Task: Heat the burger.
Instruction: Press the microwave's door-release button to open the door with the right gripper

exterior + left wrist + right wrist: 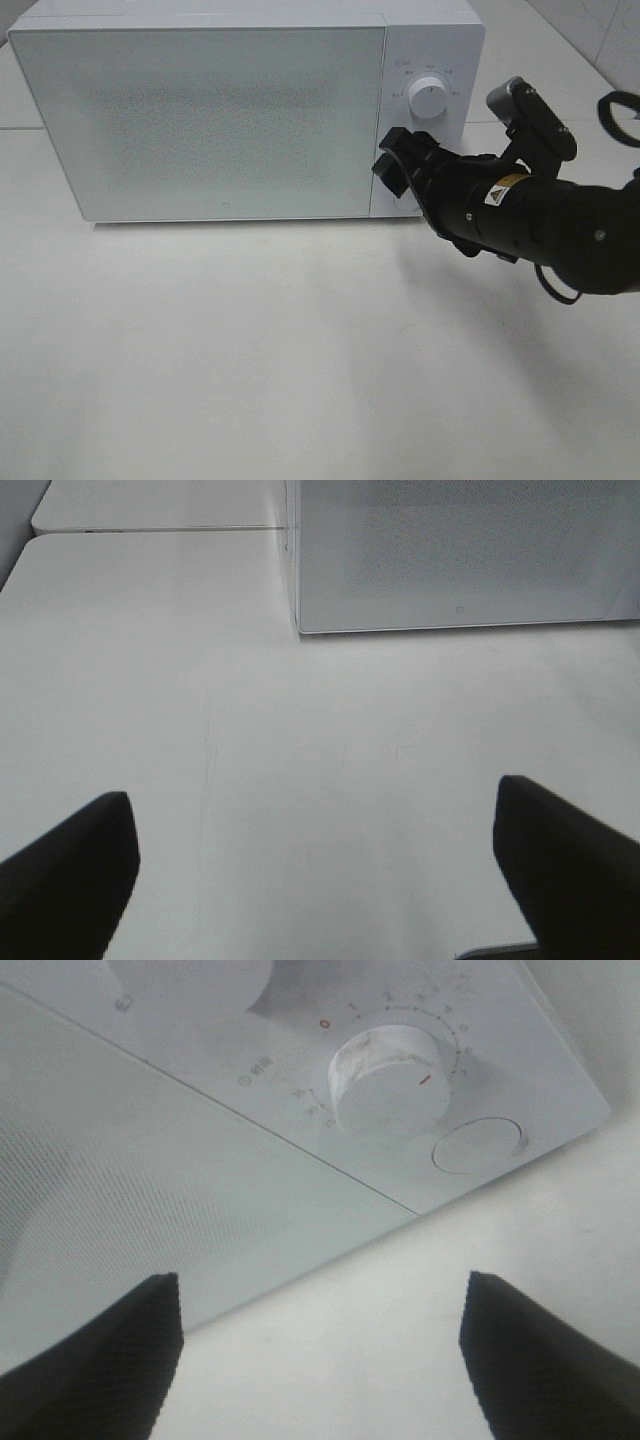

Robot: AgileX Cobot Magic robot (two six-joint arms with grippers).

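Note:
The burger is out of view. The white microwave [200, 110] stands at the back of the table with its door shut. My right gripper [392, 165] hovers just in front of the lower part of the control panel, open, with nothing between its fingers [120, 1360]. The right wrist view shows the lower dial [385, 1078], its red mark turned off zero, and a round button [478, 1146] beside it. My left gripper [312, 800] is open and empty over bare table, facing the microwave's front corner [300, 625]. It does not show in the high view.
The upper dial [429, 97] sits on the panel above my right gripper. The right arm [540, 215] reaches in from the right edge. White tabletop [250, 350] stretches in front of the microwave. A black cable [620, 110] lies at the far right.

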